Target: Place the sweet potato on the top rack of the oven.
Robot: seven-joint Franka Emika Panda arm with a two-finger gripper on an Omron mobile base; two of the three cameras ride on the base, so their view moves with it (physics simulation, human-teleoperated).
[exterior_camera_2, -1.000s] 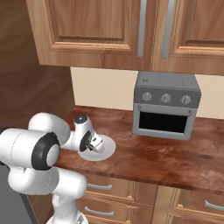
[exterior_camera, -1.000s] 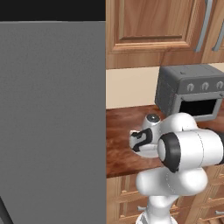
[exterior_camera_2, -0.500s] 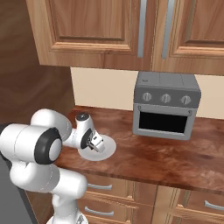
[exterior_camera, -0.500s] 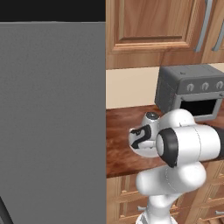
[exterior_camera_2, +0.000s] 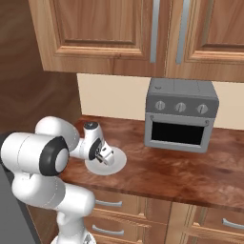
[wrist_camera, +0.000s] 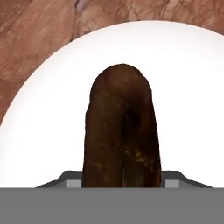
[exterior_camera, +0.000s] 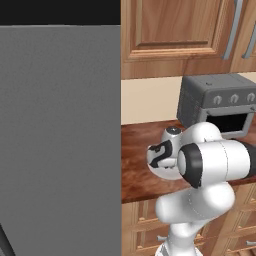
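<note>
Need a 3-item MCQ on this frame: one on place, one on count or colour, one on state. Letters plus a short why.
1. Where does the sweet potato lie?
A. on the white plate
B. inside the toaster oven
C. on the floor

2. How many knobs does the grey toaster oven have on its front?
A. one
B. three
C. five

3. How is the toaster oven's door?
A. shut
B. hanging fully open
C. removed

Answers:
1. A: the hand view shows the brown sweet potato against the white plate, which rests on the wooden counter.
2. B: the right base view shows three round knobs in a row above the dark window.
3. A: the door sits flush against the front in both base views.
</note>
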